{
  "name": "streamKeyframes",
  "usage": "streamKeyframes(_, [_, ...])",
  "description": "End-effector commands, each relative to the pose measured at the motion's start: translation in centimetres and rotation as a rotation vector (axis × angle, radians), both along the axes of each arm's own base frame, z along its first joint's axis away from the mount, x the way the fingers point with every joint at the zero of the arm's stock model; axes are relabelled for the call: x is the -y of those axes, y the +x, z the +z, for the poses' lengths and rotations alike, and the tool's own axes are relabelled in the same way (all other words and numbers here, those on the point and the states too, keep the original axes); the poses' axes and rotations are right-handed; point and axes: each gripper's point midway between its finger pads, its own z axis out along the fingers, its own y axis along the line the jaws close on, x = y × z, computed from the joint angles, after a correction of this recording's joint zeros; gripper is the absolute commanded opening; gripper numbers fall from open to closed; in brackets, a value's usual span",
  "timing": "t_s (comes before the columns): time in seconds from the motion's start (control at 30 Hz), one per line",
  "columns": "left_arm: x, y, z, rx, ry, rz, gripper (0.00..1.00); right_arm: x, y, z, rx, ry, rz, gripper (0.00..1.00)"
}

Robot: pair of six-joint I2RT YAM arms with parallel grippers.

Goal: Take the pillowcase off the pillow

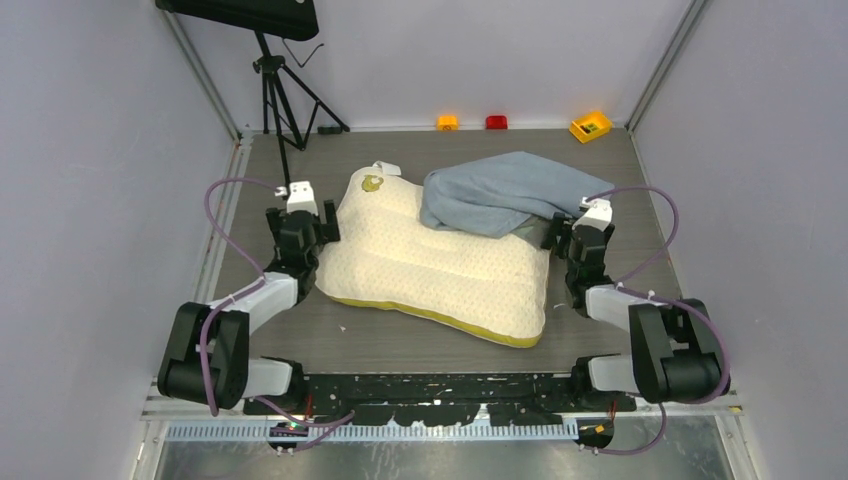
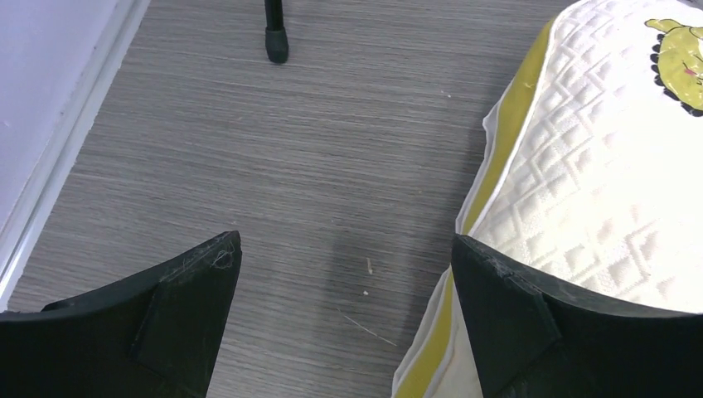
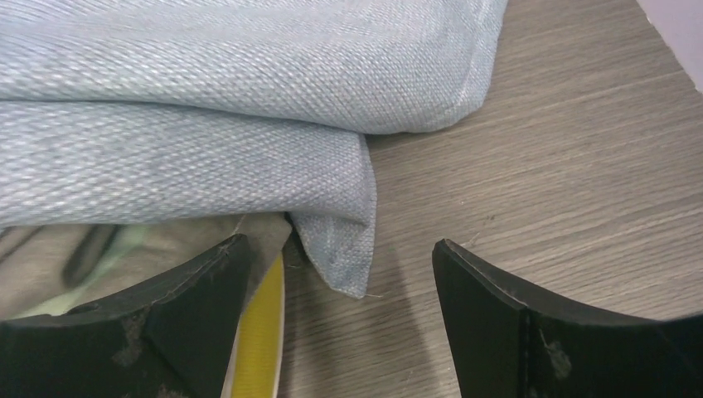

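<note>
The cream-yellow quilted pillow point(image 1: 430, 262) lies bare in the middle of the table, its emblem corner at the far left. The grey-blue pillowcase point(image 1: 505, 192) lies crumpled over the pillow's far right corner and the table behind it. My left gripper point(image 1: 300, 222) is open and empty beside the pillow's left edge; the left wrist view shows the pillow point(image 2: 613, 157) by my right finger. My right gripper point(image 1: 578, 232) is open and empty at the pillow's right edge, just below the pillowcase's corner point(image 3: 340, 249); the yellow piping point(image 3: 261, 332) shows by my left finger.
A black tripod point(image 1: 280, 95) stands at the far left, with one foot in the left wrist view point(image 2: 276, 37). Small orange point(image 1: 447, 122), red point(image 1: 496, 122) and yellow point(image 1: 590, 126) objects lie along the back wall. Grey walls close in both sides.
</note>
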Motion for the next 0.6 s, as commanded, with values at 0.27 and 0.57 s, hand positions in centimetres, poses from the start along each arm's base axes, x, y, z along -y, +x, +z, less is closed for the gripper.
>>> streamKeyframes(0.27, [-0.4, -0.5, -2.4, -0.016, 0.039, -0.022, 0.97, 2.4, 2.3, -1.1, 0.108, -0.017, -0.094, 0.83])
streamKeyframes(0.57, [-1.4, 1.0, -3.4, 0.015, 0.079, -0.038, 0.96, 2.6, 2.8, -1.2, 0.103, -0.009, -0.085, 0.91])
